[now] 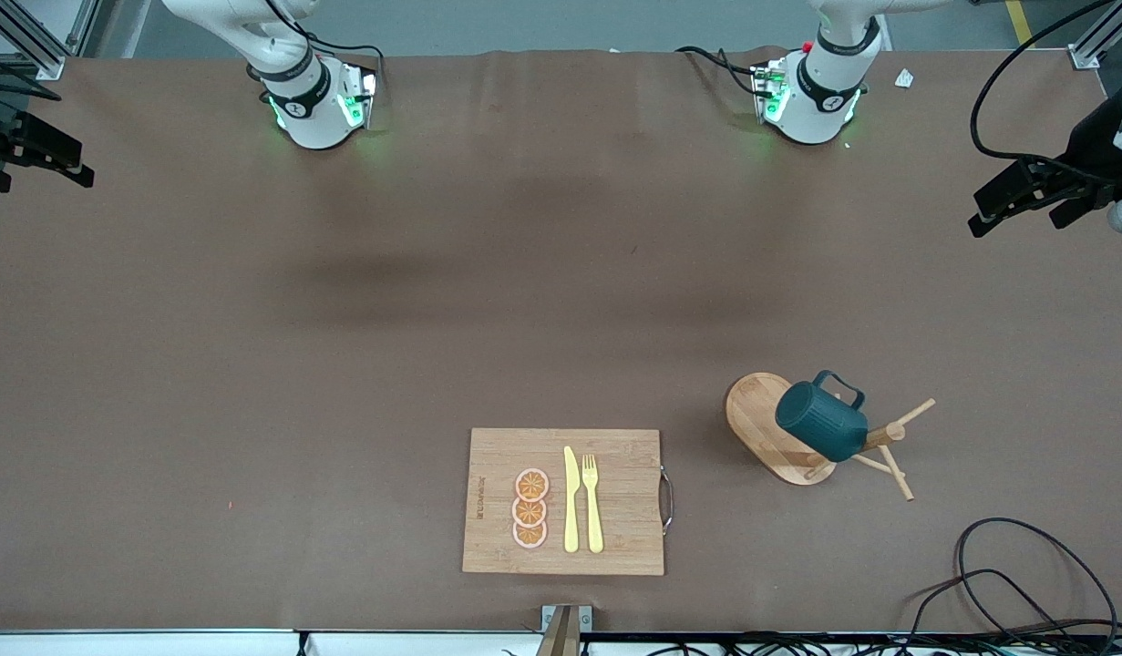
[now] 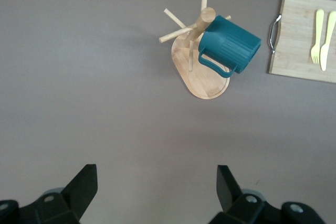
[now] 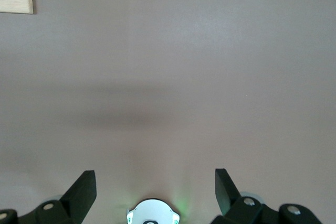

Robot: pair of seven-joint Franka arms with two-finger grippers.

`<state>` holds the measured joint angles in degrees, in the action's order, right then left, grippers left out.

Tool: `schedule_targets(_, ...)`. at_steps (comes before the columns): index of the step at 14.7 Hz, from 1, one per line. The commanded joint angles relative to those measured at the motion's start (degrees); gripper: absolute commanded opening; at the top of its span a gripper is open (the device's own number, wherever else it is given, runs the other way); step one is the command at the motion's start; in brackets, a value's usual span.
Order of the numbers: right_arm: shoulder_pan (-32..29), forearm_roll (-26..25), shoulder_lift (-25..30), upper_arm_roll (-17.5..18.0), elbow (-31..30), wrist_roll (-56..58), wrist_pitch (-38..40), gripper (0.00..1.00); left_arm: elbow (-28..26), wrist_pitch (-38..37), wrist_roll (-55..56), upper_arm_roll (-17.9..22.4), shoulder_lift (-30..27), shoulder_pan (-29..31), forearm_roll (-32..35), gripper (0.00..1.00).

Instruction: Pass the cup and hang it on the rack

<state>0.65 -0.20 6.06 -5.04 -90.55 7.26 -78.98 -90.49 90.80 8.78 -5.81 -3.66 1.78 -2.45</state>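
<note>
the small dark teal ribbed cup (image 1: 821, 421) with a loop handle hangs on the light wooden rack (image 1: 779, 437), a mug tree with an oval bamboo base, a central post and thin pegs. the cup is tilted, its handle hooked over one peg close to the post, and its body is above the oval base. the rack stands on the brown table (image 1: 342, 364) toward the left arm's end, in the part near the front camera.

beside the rack, toward the right arm's end, lies a rectangular bamboo cutting board (image 1: 615, 538) with a metal handle on the edge that faces the rack. on the board are three round orange slices (image 1: 530, 508) in a row, a yellow knife (image 1: 571, 499) and a yellow fork (image 1: 592, 501), side by side.

the left gripper (image 2: 156, 192) is up in the air over bare table, its fingers wide apart and holding nothing; the rack and cup are well apart from it. the right gripper (image 3: 155, 192) is also spread open and empty, over bare table close to its own base. both arms wait.
</note>
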Motion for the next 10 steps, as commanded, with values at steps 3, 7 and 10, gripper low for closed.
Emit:
schedule_targets(3, 0.2, -0.2, 1.0, -0.1, -0.6, 0.2, 0.1, 1.00, -1.1, 1.2, -4.1, 0.6, -1.1, -0.9, 1.4, 1.00)
schedule_targets(7, 0.2, -0.2, 0.9, -0.2, -0.6, 0.2, 0.0, 1.00, 0.0, 1.7, -3.5, 0.4, -0.4, -1.0, 1.4, 1.00)
schedule_targets(10, 0.3, -0.2, 1.0, -0.2, -0.6, 0.2, 0.0, 1.00, 0.7, 1.6, -3.8, 0.6, 0.1, -1.0, 1.2, 1.00)
